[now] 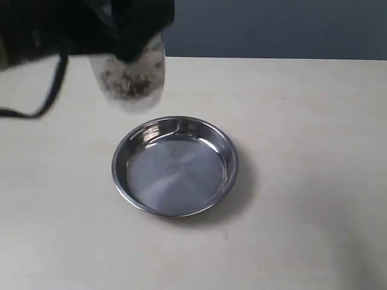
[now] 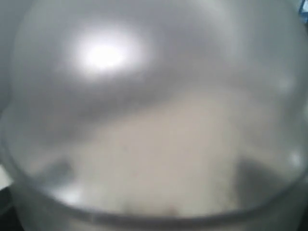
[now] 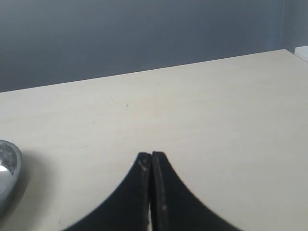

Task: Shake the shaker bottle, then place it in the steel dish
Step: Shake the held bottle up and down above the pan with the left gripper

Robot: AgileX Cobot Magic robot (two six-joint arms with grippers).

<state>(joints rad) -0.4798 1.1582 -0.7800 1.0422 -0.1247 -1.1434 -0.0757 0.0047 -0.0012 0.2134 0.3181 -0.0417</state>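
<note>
The shaker bottle point(image 1: 132, 78) hangs blurred in the air at the upper left, brown bits showing through its clear wall. My left gripper point(image 1: 130, 36) holds the shaker bottle from the side, a dark blurred mass. In the left wrist view the frosted bottle point(image 2: 154, 115) fills the whole picture and hides the fingers. The steel dish point(image 1: 175, 166) lies flat on the table just below and to the right of the bottle, with nothing in it. Only its rim point(image 3: 6, 168) shows in the right wrist view. My right gripper point(image 3: 151, 156) is shut and empty, low over the bare table.
A pale table point(image 1: 302, 151) carries the dish. A grey-blue wall point(image 1: 272, 27) runs behind its far edge. A black cable point(image 1: 51, 90) droops from the left arm at the far left.
</note>
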